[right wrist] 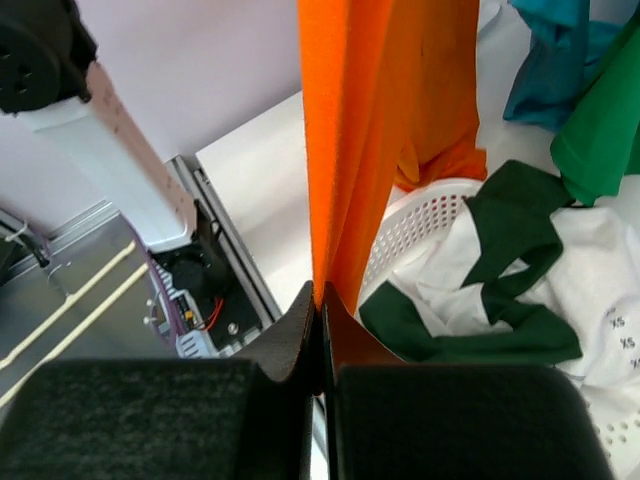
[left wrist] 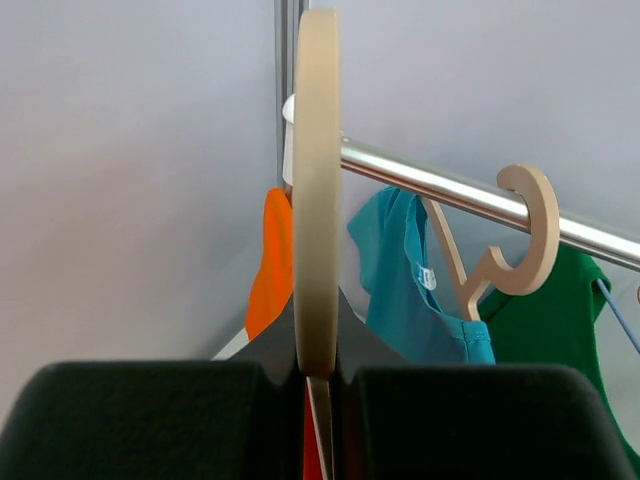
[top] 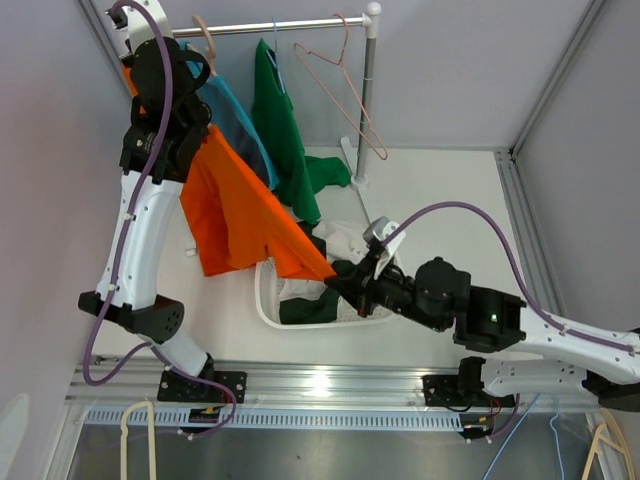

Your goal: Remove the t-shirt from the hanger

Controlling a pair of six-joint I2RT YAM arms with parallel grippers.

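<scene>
An orange t-shirt (top: 240, 215) hangs stretched from the upper left down to the lower middle. My left gripper (top: 165, 140) is shut on a beige wooden hanger (left wrist: 317, 190), seen edge-on in the left wrist view, with orange cloth (left wrist: 272, 265) behind it. My right gripper (top: 340, 277) is shut on the shirt's lower hem (right wrist: 345, 150) and holds it taut above a white basket (top: 268, 295). The hanger's arms are hidden inside the shirt.
A metal rail (top: 290, 24) at the back carries a teal shirt (top: 240, 125) on a wooden hanger (left wrist: 500, 250), a green shirt (top: 285, 140) and an empty wire hanger (top: 345, 85). The basket (right wrist: 420, 225) holds white and dark green garments (right wrist: 520, 260).
</scene>
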